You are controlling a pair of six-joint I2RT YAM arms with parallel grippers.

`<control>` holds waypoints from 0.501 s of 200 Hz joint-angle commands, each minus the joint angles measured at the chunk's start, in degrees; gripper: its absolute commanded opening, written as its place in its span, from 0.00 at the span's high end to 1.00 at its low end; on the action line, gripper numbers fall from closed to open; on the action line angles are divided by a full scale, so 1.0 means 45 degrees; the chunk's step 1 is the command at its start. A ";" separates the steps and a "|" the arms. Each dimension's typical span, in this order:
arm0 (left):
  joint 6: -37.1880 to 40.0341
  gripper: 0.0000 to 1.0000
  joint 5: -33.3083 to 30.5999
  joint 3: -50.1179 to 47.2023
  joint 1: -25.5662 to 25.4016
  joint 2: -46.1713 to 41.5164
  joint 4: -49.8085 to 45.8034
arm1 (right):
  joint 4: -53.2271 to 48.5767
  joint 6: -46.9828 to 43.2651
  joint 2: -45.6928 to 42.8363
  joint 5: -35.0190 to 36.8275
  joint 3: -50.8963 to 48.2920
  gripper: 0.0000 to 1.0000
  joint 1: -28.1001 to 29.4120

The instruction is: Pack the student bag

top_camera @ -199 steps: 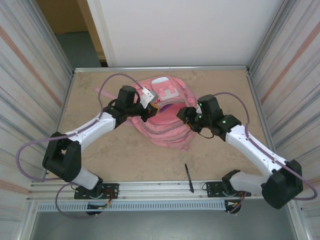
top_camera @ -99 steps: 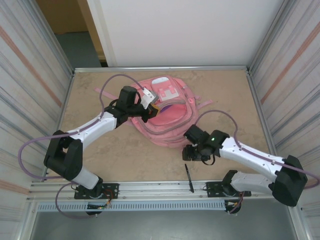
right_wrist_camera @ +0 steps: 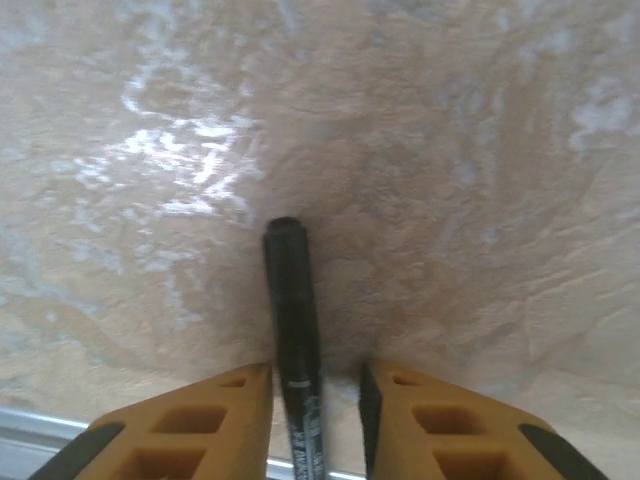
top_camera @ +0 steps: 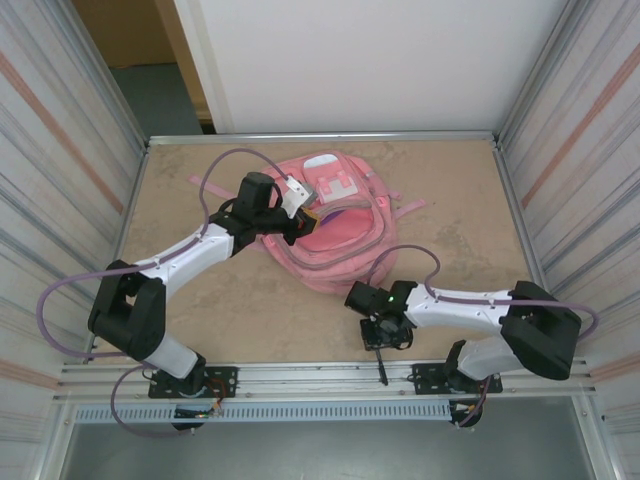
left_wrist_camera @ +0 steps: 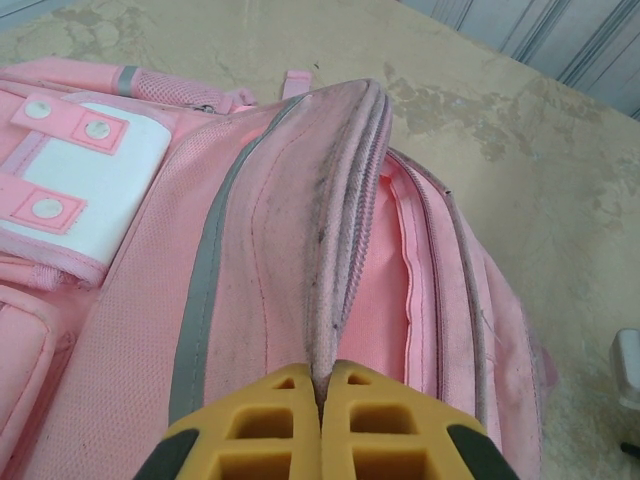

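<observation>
Top view: you see the pink woven student bag [top_camera: 340, 245] lying mid-table toward the far side.
Left wrist: the left gripper [left_wrist_camera: 322, 385] has its fingers together, pinching the bag's piped opening edge.
Right wrist: the right gripper [right_wrist_camera: 315, 385] has its fingers apart, straddling a slim black pen [right_wrist_camera: 292, 300] on the mottled table [right_wrist_camera: 450, 150].

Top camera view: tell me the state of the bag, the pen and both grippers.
student bag: lying on the table, main zip open, one edge of the opening pinched.
pen: lying flat on the table, not lifted.
left gripper: shut on the student bag's opening edge.
right gripper: open, jaws either side of the pen.
</observation>
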 commanded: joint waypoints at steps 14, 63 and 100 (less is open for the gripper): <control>0.0236 1.00 -0.0286 -0.0118 0.0134 -0.0264 0.0366 | 0.0680 0.0751 0.0886 -0.0026 -0.0166 0.88 0.0282; 0.0105 1.00 -0.0151 -0.0147 0.0124 -0.0497 0.0254 | 0.0179 0.1205 -0.0866 -0.0069 0.0655 0.95 -0.0953; -0.0398 1.00 0.0219 0.0016 0.0136 -0.0486 0.0508 | 0.0624 0.1952 -0.3065 -0.2472 0.0608 0.96 -0.4684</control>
